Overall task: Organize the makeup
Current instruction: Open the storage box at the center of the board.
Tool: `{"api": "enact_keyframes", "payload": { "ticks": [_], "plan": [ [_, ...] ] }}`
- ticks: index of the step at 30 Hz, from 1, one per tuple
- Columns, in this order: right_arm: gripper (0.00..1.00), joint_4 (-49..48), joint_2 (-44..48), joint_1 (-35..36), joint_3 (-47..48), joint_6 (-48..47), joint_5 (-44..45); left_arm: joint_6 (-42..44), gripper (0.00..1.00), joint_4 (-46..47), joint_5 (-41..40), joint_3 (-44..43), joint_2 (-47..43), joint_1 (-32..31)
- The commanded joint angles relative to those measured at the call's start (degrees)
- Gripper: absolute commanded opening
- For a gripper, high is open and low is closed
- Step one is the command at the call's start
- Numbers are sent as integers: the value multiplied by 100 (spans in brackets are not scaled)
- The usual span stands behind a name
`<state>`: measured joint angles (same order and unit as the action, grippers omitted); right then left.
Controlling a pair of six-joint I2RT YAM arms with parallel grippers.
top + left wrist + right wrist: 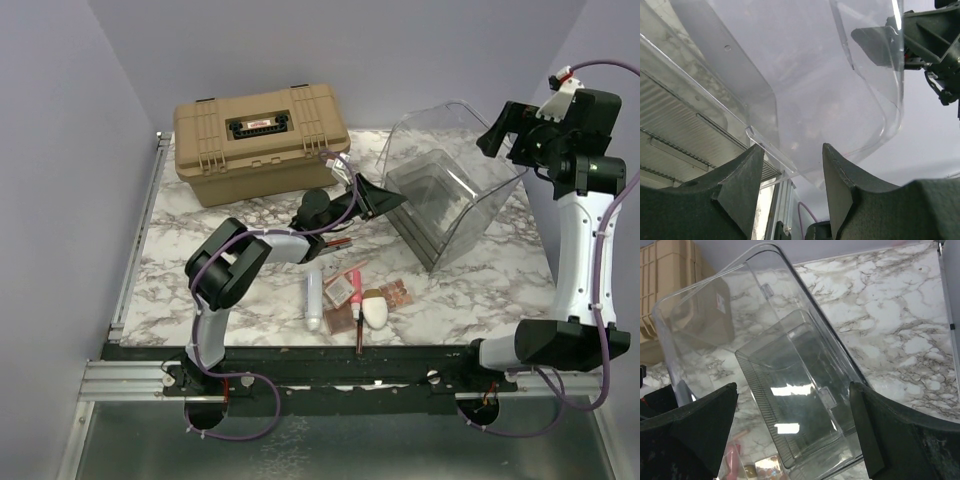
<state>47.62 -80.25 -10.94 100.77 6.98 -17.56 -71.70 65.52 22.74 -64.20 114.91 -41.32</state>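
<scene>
Behind your left claw (385, 198), off to its left, sits the tan case (260, 140). That claw is half-spread across the near rim of the tilted clear bin (460, 190). The rim runs between the fingers (735, 190), though you can't tell whether they actually pinch it. The makeup (350, 300) lies on the counter (480, 290) back toward the arm bases from that claw, well apart from it: white tube (314, 297), pink tube (345, 285), white oval piece (374, 312), palettes (395, 293). Your right claw (505, 130) hangs spread wide and empty, up by the bin's right side.
</scene>
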Motion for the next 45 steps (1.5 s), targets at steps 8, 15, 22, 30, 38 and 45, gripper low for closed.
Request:
{"api": "enact_keyframes", "payload": {
  "ticks": [8,15,22,30,38,45],
  "plan": [
    [100,-1653,1497,19,-1287,-444,-528,118,52,629,32,-63,-654,-66],
    [100,-2973,2856,17,-2877,-645,43,102,52,578,97,-313,-646,-62],
    [100,-3567,3965,13,-3859,-1014,885,129,52,491,119,-435,-660,-64],
    [100,-3007,4438,13,-3814,-780,1592,170,53,387,170,-592,-671,-62],
    [97,-1740,4787,14,-3501,1723,330,205,53,297,235,-655,-674,-61],
    [93,-1751,4601,13,-3946,3077,-1062,253,53,261,290,-670,-743,-55]
  ]
}}
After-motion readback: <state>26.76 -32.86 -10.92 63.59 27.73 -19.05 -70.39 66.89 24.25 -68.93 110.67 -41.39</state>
